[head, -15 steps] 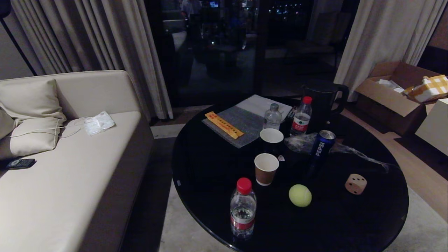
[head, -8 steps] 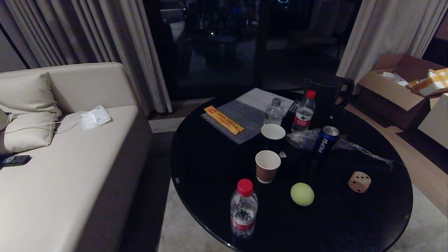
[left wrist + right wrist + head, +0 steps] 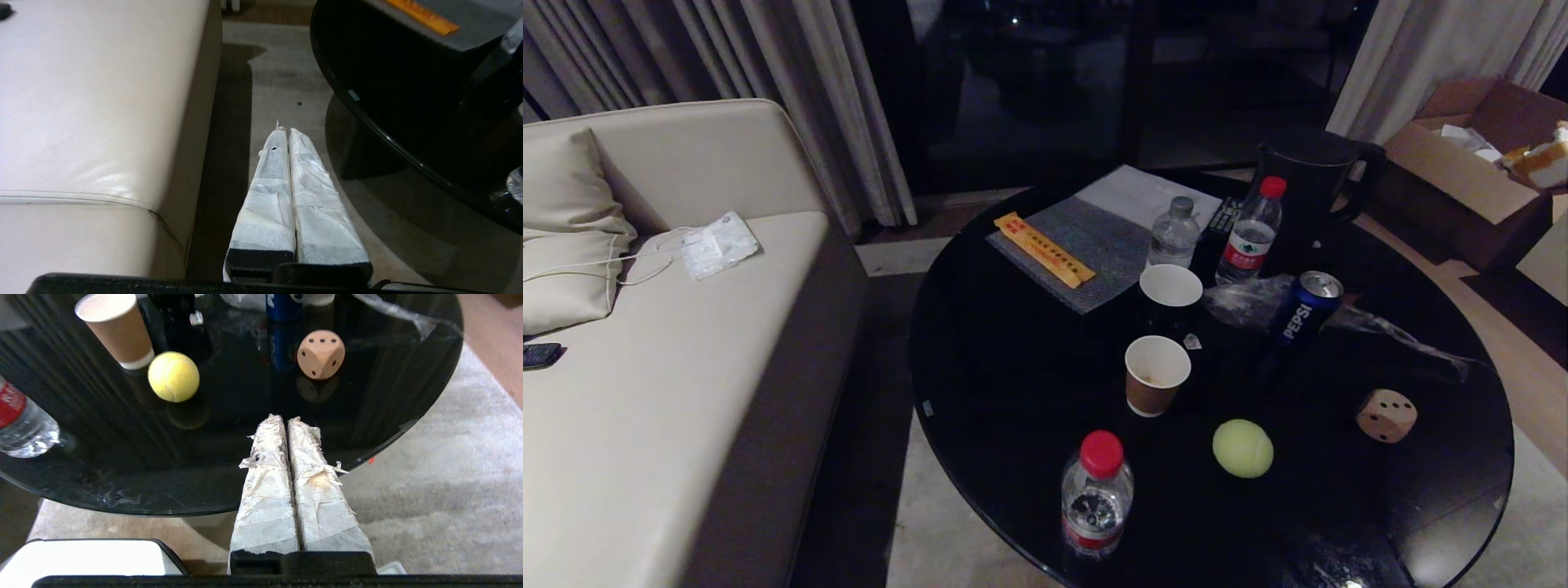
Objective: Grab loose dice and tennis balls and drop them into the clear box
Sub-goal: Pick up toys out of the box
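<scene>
A tan wood die (image 3: 1386, 415) lies at the right of the head view on the black round bench (image 3: 1013, 384), with a tennis ball (image 3: 1242, 447) well left of it. Both pincers, left (image 3: 284, 130) and right (image 3: 282, 418), are clenched and empty.

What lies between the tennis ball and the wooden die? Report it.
Nothing: the head view shows only bare black tabletop between the tennis ball and the wooden die.
</scene>
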{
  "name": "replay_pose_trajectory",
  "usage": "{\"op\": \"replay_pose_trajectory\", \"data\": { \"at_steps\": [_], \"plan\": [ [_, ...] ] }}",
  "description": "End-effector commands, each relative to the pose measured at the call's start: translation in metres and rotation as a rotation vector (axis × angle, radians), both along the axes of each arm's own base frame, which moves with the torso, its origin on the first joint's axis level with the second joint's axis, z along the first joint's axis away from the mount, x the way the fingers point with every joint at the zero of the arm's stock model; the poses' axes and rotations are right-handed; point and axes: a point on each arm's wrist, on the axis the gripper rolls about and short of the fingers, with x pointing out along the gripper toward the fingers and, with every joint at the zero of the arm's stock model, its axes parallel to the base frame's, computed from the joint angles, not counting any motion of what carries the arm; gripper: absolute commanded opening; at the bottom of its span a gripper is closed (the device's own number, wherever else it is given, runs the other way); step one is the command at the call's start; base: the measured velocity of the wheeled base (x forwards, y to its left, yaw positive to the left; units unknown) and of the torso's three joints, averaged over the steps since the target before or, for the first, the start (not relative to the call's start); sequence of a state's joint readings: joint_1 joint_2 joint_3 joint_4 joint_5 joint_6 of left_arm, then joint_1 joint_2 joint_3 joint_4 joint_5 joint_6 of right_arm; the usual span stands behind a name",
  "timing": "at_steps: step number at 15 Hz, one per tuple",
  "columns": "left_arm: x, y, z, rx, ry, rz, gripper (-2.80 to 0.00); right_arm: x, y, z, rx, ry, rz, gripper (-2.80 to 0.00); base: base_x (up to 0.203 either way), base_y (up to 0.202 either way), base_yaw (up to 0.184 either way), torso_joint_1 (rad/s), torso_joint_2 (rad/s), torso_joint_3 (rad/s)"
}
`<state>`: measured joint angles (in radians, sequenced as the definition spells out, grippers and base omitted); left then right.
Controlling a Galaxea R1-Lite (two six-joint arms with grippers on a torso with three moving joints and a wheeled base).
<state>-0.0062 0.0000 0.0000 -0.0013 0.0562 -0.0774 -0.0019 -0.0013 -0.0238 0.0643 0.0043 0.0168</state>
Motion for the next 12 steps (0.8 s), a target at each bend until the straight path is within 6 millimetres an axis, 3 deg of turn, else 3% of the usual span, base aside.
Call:
{"op": "replay_pose_trajectory", "data": {
  "at_steps": [1,8,12],
  "plan": [
    [0.0002,0.0000,-0.0004,-0.002,0.003,0.001,-2.80,0.0001,0.0000,0.0000,0.000,0.001,0.001,-2.80,0.000,0.000,0.000,0.002,0.00,-0.203],
    [0.0002,0.0000,-0.0004,-0.004,0.003,0.002,-2.80,0.0000,0.0000,0.0002,-0.004,0.001,0.002,-2.80,0.000,0.000,0.000,0.003,0.00,-0.196],
    [0.0002,0.0000,-0.0004,-0.005,0.003,0.002,-2.80,0.0000,0.0001,0.0001,-0.004,0.002,0.004,-2.80,0.000,0.000,0.000,0.003,0.00,-0.068]
  ]
}}
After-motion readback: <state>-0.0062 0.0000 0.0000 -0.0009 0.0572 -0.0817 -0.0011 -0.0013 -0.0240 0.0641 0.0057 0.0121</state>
